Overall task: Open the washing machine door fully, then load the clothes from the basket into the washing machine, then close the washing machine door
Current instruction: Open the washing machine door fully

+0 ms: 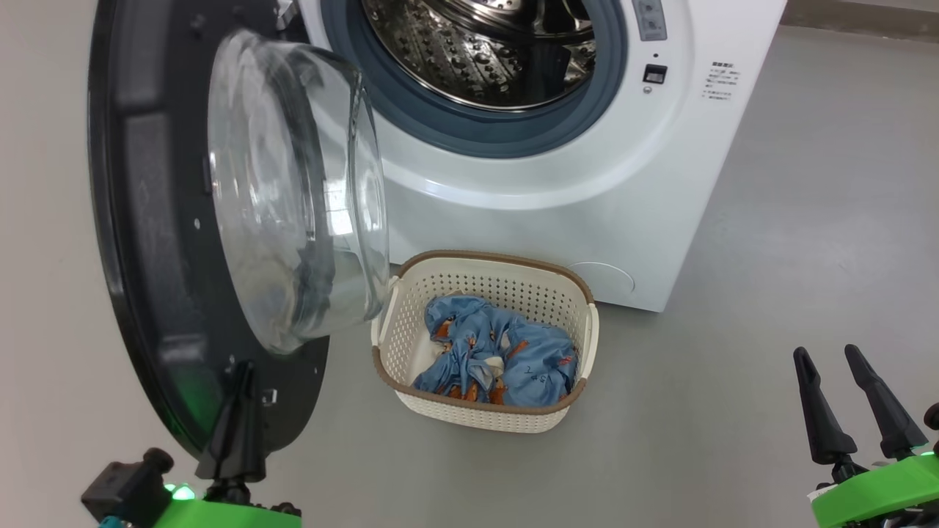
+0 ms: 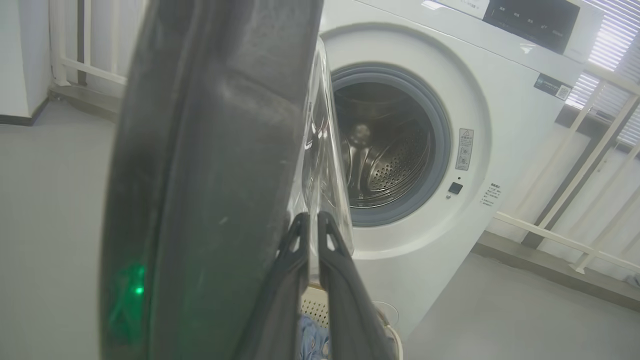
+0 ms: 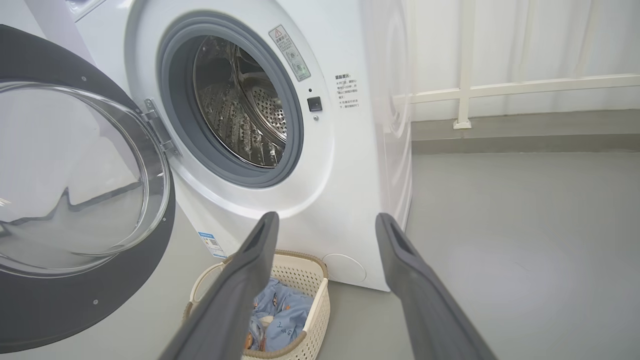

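washing machine door (image 1: 147,220) swung open at frame left: glossy black rim, bulging clear glass bowl. left gripper (image 1: 246,370) fingers pressed together at its lower rim. right gripper (image 1: 827,353) spread wide, empty, lower right. perforated cream basket (image 1: 477,418) bottom centre, crumpled blue clothes (image 1: 499,352) inside.

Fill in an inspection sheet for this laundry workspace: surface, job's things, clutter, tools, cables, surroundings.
Surface: plain grey floor.
Job's things: washing machine door swung open; washing machine with no clothes seen in its drum; basket on the floor in front, holding the clothes.
Clutter: nothing seen.
Tools: left tool shut, at the lower inner edge of the door; right tool open, holding nothing.
Cables: nothing seen.
Surroundings: white railing along the wall beside the machine.
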Tool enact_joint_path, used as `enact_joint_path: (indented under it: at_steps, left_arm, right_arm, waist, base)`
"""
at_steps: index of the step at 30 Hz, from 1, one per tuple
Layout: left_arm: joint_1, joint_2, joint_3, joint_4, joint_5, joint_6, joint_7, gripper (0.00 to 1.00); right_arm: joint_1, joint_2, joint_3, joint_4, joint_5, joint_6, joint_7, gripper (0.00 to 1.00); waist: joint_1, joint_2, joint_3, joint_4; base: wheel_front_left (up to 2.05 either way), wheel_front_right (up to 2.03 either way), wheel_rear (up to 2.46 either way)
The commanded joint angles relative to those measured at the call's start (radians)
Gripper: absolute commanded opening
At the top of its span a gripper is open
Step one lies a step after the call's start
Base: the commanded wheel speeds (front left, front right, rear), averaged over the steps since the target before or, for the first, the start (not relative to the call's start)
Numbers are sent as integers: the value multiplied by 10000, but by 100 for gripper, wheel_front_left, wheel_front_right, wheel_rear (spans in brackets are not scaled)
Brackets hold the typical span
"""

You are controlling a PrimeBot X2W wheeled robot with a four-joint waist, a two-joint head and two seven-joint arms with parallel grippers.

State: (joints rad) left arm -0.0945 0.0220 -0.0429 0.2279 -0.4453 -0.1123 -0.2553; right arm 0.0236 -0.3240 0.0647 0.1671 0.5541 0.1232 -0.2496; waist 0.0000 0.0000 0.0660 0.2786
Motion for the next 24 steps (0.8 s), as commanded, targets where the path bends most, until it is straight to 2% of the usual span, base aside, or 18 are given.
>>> enact_joint_path:
  at_steps: [1,14,24]
  left_arm:
    - [-122,283,533,-187,106,86,-64,0]
    - [-1007,630,1869,540,544,-87,-64,0]
    - [-1857,839,3160,899,1131,-57,-65,0]
  right_arm:
    - [-225,-273,211,-270,-92,75,-122,100]
    - [-297,-303,204,-294,-80,75,-122,100]
    - [-484,-510,210,-367,-113,75,-122,100]
  waist:
    - [0,0,5,81]
    - [0,0,181,150]
    - [0,0,754,272]
  base:
    - [0,0,0]
    - [0,0,0]
    - [0,0,0]
